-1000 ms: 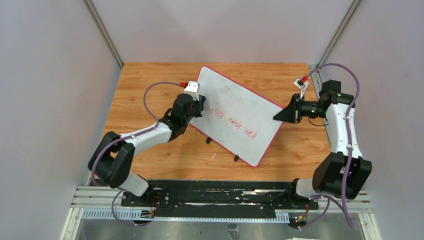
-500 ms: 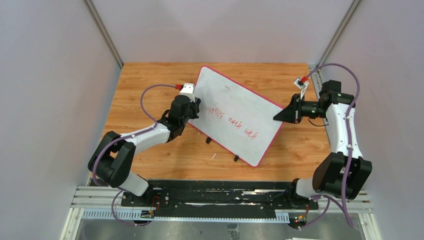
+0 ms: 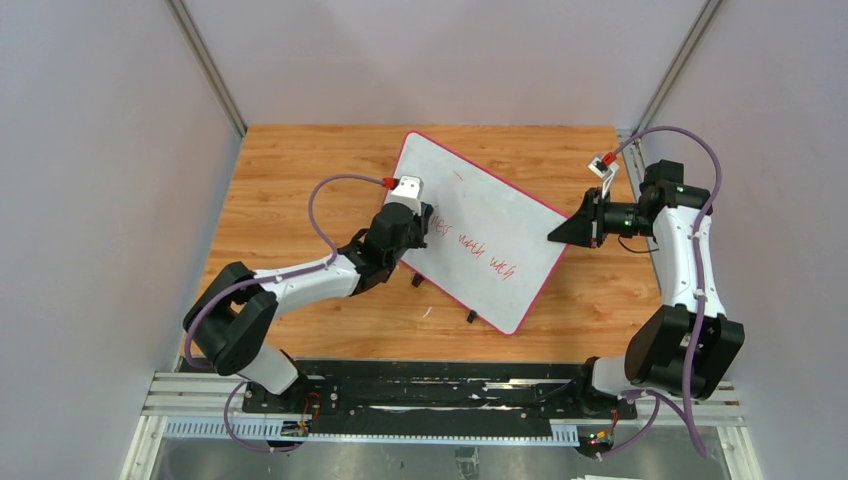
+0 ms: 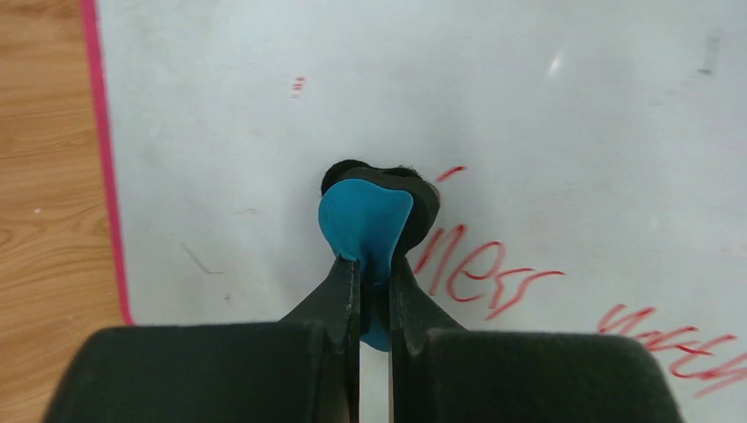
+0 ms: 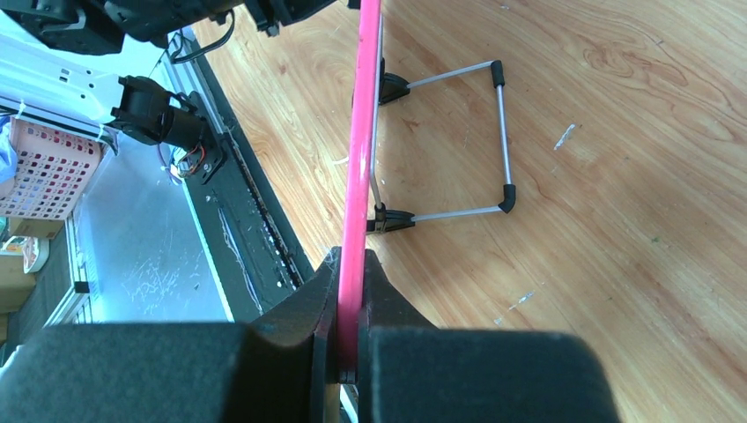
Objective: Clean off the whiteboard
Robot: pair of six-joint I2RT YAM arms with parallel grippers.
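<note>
Wooden table (image 3: 290, 180) between grey walls | whiteboard (image 3: 495, 200) propped tilted mid-table on black-footed wire stand (image 5: 502, 132) | red scrawl (image 4: 480, 269) across it, unreadable, one word perhaps "ness" | left gripper (image 4: 374, 264) clamped tight on blue-and-black eraser (image 4: 366, 211), pressed to whiteboard's left part beside scrawl | right gripper (image 5: 351, 260) pinching whiteboard's pink rim at right edge

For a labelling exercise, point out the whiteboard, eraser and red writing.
whiteboard (image 3: 482, 193), top external view, bare white face
eraser (image 4: 366, 220), left wrist view, blue face
red writing (image 4: 480, 271), left wrist view, letter stroke
</note>
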